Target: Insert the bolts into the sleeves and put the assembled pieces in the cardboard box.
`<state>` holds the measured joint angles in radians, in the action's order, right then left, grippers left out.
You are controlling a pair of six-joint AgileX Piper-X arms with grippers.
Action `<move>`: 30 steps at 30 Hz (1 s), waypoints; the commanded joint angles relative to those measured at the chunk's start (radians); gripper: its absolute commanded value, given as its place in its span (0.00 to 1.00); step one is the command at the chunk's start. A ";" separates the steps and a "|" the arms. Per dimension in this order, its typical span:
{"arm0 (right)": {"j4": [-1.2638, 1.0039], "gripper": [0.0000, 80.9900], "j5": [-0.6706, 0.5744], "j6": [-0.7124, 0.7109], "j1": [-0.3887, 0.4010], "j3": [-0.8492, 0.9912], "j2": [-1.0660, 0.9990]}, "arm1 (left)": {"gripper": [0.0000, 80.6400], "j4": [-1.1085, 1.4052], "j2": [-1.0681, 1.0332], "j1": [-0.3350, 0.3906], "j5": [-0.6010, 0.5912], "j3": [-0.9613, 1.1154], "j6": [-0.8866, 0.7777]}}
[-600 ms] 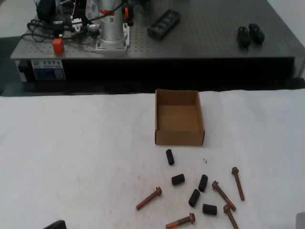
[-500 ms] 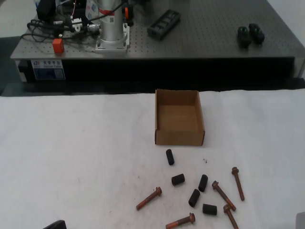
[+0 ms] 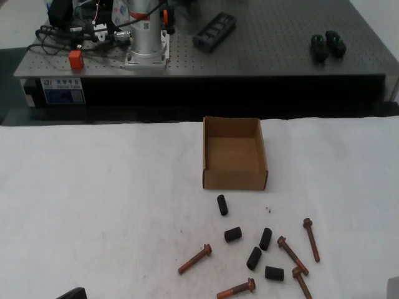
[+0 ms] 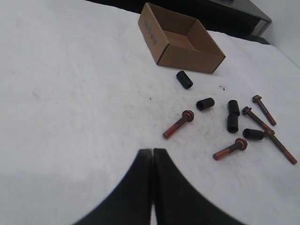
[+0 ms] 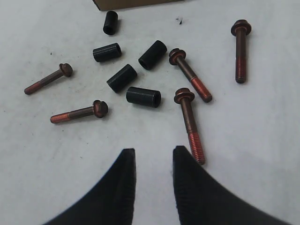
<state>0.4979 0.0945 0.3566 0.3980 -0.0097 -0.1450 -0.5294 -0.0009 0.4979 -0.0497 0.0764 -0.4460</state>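
High view / cardboard box (image 3: 234, 179): open-topped and empty, standing on the white cloth (image 3: 93, 205) beyond the loose parts.
High view / sleeves (image 3: 232, 234): five, black, lying on their sides. One lone sleeve (image 3: 222, 205) lies just before the box, apart from the rest.
High view / bolts (image 3: 194, 259): five, coppery, scattered around the sleeves. None is inserted.
Left wrist view / left gripper (image 4: 153, 151): fingers pressed together with nothing held, over bare cloth. The parts are well apart ahead of it, the box (image 4: 190, 60) farther on.
Right wrist view / right gripper (image 5: 153, 152): fingers spread with nothing between them, near the cluster. The near bolt (image 5: 190, 124) has its threaded end just beside one finger.
Right wrist view / near sleeve (image 5: 143, 97): just beside the near bolt's head, not touching it.
Step in hand (judged): first pick, with no piece assembled yet.
Method, bolt: pinch across the shank close under the head, leaving the thread free to enter.
Method, sleeve: the left fingers must part first. Grip it across the side wall so the bore stays open, and prefer the lone sleeve, which has room around it.
Caution: round parts may roll on the cloth, so line up the axes before pushing.
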 commanded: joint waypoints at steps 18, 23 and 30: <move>-0.062 0.27 0.000 0.007 0.001 0.010 0.009 | 0.01 0.006 0.001 -0.001 0.000 0.002 -0.011; -0.120 0.27 -0.082 0.007 0.001 0.010 0.003 | 0.04 0.066 0.001 -0.001 -0.086 0.002 -0.041; -0.108 0.32 -0.058 0.001 0.001 0.068 -0.232 | 0.44 0.162 -0.029 -0.001 -0.152 0.002 -0.040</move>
<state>0.4088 0.0243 0.3613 0.3980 0.0084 -0.2521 -0.3887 -0.0209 0.4979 -0.1939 0.0764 -0.4675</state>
